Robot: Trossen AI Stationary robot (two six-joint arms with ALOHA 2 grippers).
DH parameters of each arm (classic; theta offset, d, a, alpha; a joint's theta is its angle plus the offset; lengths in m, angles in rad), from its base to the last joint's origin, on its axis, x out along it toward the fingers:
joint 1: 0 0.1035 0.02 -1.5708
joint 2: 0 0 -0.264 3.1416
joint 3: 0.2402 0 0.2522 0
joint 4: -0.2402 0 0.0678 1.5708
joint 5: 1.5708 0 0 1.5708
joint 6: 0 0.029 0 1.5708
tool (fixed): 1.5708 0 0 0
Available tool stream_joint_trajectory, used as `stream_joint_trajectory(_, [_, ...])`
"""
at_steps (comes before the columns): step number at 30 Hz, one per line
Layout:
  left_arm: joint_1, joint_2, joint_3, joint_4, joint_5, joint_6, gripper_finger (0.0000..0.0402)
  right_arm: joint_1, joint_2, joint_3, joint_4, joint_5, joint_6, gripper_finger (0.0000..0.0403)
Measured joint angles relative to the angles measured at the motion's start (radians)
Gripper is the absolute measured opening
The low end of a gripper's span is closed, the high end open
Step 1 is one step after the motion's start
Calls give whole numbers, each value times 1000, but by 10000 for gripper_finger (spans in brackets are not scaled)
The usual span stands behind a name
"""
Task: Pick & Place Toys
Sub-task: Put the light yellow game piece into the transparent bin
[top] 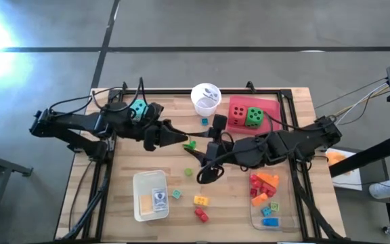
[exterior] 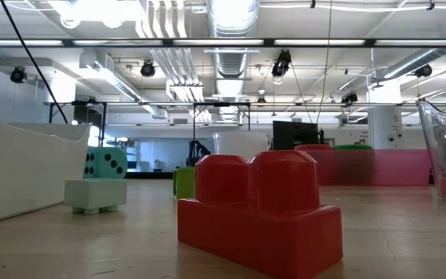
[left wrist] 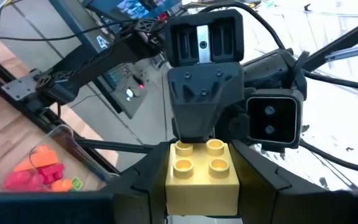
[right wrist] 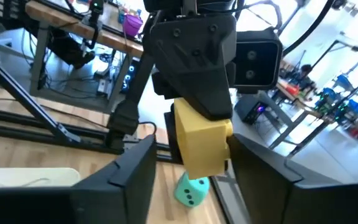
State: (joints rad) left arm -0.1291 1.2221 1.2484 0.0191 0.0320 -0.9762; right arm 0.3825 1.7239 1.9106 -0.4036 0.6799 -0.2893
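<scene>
Mid-desk handover. My left claw (left wrist: 194,186) is clamped on the yellow brick (left wrist: 202,177), studs toward my left wrist camera. Right claw's fingers flank the brick, part open, not visibly pinching. Brick lies straight between both claws, above the desk (top: 131,142). Judgement: right must close before left releases.

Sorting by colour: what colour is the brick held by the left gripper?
Yellow. The brick sits in the left gripper, clearest in the left wrist view.
</scene>
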Motion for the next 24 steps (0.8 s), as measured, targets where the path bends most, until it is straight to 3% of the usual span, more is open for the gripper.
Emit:
stream_joint_trajectory(5, [0, 7, 0, 11, 13, -15, 140, -11, 3, 0, 20, -2, -7, 160])
stream_joint_trajectory(16, [2, 49, 1, 63, 53, -21, 140, -16, 9, -1, 27, -6, -8, 150])
stream_joint_trajectory(22, [6, 52, 0, 58, 62, -22, 143, -16, 9, -2, 25, -6, -17, 86])
stream_joint_trajectory(24, [6, 52, 0, 58, 59, -19, 157, -14, 9, -2, 26, -1, -30, 84])
